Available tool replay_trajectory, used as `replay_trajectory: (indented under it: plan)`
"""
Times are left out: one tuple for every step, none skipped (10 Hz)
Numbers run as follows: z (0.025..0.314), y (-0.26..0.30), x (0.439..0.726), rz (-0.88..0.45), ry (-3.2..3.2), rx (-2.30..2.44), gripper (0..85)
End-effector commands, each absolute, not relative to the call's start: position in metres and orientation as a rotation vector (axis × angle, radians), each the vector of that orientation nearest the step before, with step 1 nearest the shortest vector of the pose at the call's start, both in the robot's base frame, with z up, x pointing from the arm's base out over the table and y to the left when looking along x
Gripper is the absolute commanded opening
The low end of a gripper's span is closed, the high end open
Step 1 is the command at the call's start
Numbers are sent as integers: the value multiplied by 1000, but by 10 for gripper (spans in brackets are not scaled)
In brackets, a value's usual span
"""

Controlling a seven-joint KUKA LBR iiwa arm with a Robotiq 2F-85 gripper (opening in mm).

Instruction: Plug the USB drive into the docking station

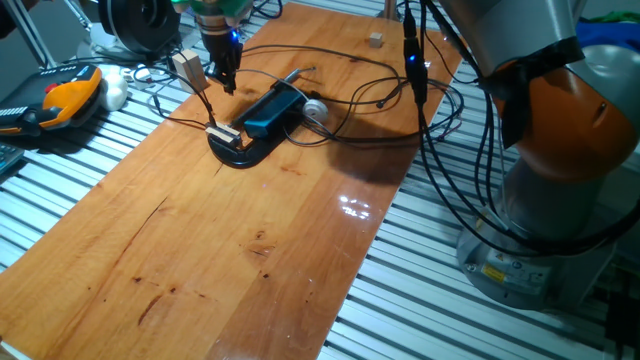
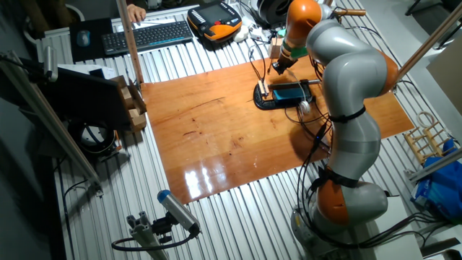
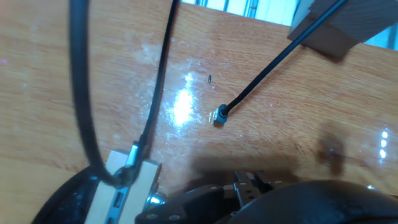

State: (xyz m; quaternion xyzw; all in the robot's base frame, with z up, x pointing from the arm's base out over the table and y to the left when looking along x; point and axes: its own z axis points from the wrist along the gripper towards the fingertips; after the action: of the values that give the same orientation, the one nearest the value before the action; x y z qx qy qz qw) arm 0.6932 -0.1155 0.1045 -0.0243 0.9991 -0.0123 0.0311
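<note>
In one fixed view the gripper (image 1: 222,75) hovers at upper left of the frame above the dock (image 1: 272,110), whose long axis runs toward upper right; a wood-sided USB socket sits at its lower-left end. The other fixed view shows the same on the surface (image 2: 216,137). In the hand view, I cannot tell how the jaws stand; next, plug in the drive.

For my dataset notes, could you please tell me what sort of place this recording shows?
Most likely a robotics lab workbench: an aluminium slatted table with a wooden board on it, an orange teach pendant and a computer keyboard at the edge.
</note>
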Motion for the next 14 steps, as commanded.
replay_trajectory:
  plan:
    - [106,-115,692,-37,3081,-63,0]
    - [108,-115,691,-27,3087,-42,0]
    - [111,-115,689,-24,3090,-28,0]
    - [113,-114,687,-24,3090,-28,0]
    - [116,-112,684,-29,3089,-28,0]
    - [118,-109,681,-41,3089,-23,0]
    - [120,-104,677,-50,3089,-14,0]
    - [122,-100,672,-52,3089,-12,0]
    - [123,-96,668,-60,3087,-21,0]
    - [124,-93,666,-72,3087,-38,0]
    - [125,-90,663,-65,3092,-38,0]
    - [125,-87,661,-55,3095,-35,0]
    - [125,-82,657,-55,3095,-28,0]
    - [124,-80,653,-45,3093,-26,0]
